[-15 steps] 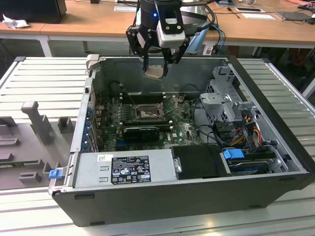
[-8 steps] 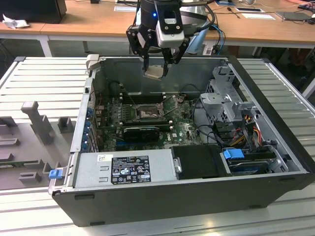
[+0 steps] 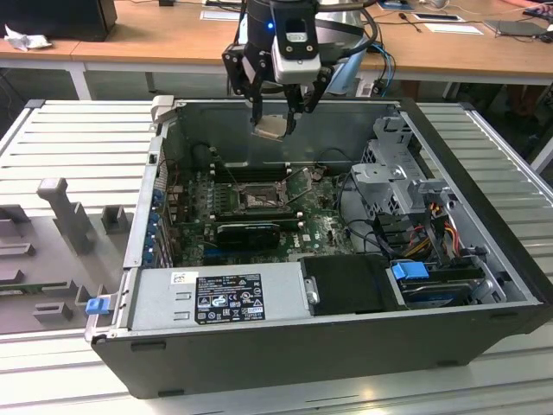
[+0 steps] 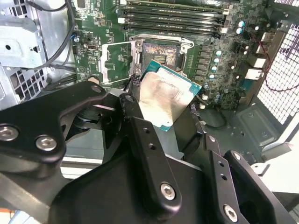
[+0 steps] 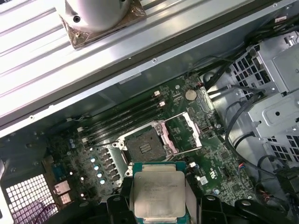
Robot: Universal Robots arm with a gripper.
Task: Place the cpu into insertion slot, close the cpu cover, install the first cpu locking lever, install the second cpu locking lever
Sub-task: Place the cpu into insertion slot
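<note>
In the exterior view the end effector (image 3: 275, 123) grips the cpu (image 3: 270, 128) over the open computer case (image 3: 259, 350), roughly above the insertion slot (image 3: 257, 197). In the second wrist view the cpu cover (image 4: 117, 60) stands open beside the slot; I judge the chip should descend flat and square. In the first wrist view cables (image 5: 232, 126) lie near, none over the socket.
</note>
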